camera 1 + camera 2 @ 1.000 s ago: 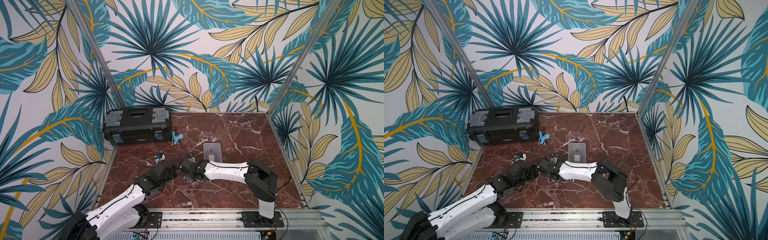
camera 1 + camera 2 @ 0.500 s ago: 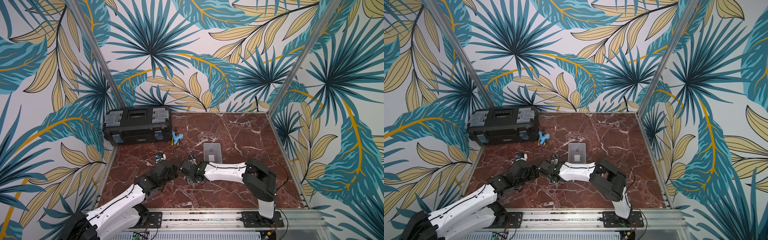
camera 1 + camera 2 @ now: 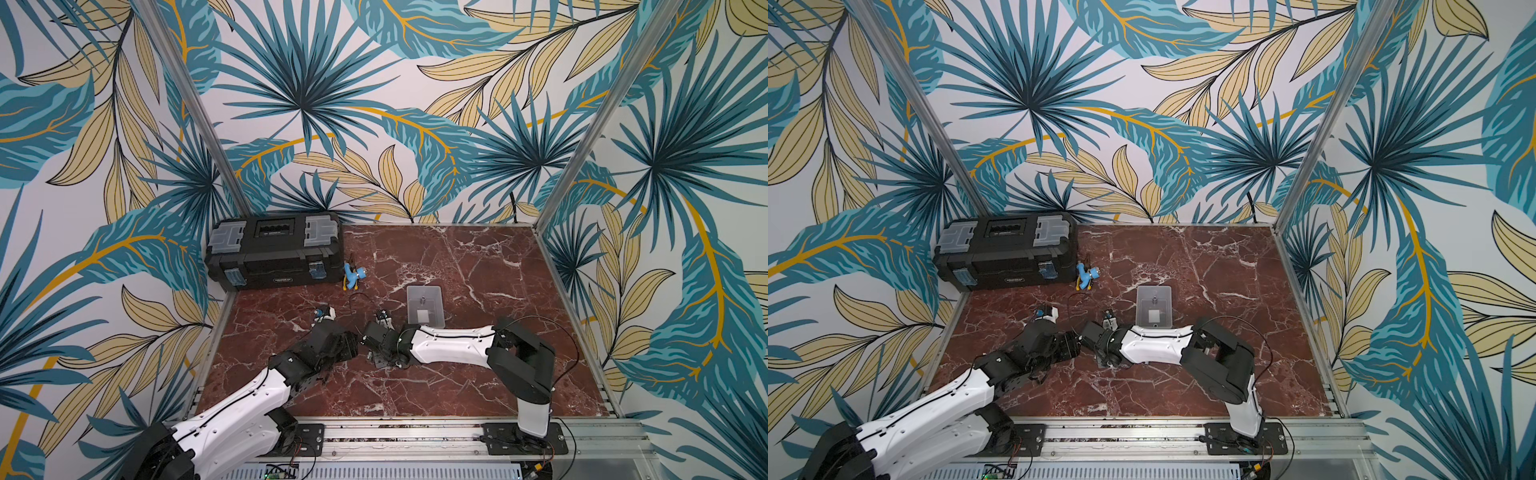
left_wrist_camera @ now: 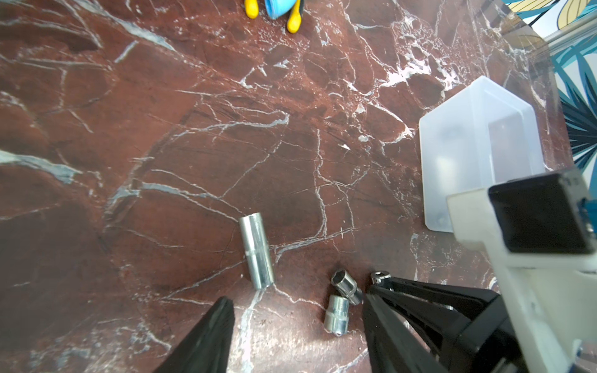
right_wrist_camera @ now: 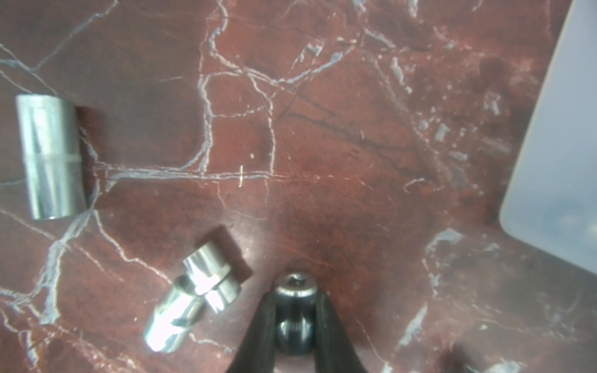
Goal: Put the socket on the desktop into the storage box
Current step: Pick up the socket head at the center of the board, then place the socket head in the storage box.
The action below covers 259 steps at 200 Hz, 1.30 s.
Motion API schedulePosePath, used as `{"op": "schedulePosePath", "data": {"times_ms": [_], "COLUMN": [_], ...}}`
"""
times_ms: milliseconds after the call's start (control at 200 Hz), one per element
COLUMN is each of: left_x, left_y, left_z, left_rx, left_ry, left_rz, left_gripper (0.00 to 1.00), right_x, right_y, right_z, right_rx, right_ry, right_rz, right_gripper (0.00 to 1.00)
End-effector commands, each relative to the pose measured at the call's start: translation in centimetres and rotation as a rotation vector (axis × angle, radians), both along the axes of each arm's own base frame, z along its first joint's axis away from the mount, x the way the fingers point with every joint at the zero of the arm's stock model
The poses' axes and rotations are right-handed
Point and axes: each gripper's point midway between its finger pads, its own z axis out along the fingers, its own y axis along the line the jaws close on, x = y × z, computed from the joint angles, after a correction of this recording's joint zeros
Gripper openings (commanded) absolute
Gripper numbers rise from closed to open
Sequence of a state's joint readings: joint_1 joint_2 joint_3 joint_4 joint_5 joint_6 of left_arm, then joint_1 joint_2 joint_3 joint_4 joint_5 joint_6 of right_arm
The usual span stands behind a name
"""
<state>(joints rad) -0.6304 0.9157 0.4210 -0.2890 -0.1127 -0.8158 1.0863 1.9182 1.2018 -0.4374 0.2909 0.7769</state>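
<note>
Right claw is pinching a small socket lying on the desktop, seemingly near its end, so it risks slipping out when lifted. Box is sitting at one o'clock. Left claw is gaping, empty.

Stereo overhead, wrist views near desktop
</note>
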Motion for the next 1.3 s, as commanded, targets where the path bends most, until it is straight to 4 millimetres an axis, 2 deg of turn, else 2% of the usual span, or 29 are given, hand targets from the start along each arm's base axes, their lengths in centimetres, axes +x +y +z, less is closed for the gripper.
{"op": "schedulePosePath", "data": {"times_ms": [0, 270, 461, 626, 1042, 1217, 1292], "left_x": [0.1, -0.1, -0.5, -0.5, -1.5, -1.9, -2.1], "left_y": [-1.4, -3.3, -4.5, -5.2, -8.1, -9.5, -10.1], "left_z": [1.1, 3.8, 4.5, 4.4, 5.5, 6.0, 6.1], "left_rx": [-0.065, -0.175, -0.223, -0.238, -0.238, -0.245, -0.243], "left_ry": [-0.034, -0.113, -0.13, -0.125, -0.155, -0.163, -0.162], "left_rz": [-0.064, -0.154, -0.212, -0.243, -0.345, -0.395, -0.421], "left_gripper": [0.67, 0.65, 0.63, 0.62, 0.62, 0.62, 0.62], "right_x": [-0.3, -0.7, -0.4, 0.2, 2.1, 2.6, 2.9], "right_y": [-0.8, -1.5, -3.1, -4.8, -9.3, -10.7, -11.4], "right_z": [1.3, 6.8, 10.6, 13.0, 16.3, 16.4, 15.8], "right_rx": [0.027, 0.225, 0.269, 0.27, 0.25, 0.255, 0.239], "right_ry": [-0.033, -0.161, -0.243, -0.282, -0.32, -0.312, -0.29], "right_rz": [0.018, 0.054, 0.029, -0.026, -0.142, -0.181, -0.214], "right_gripper": [0.0, 0.0, 0.0, 0.0, 0.0, 0.0, 0.0]}}
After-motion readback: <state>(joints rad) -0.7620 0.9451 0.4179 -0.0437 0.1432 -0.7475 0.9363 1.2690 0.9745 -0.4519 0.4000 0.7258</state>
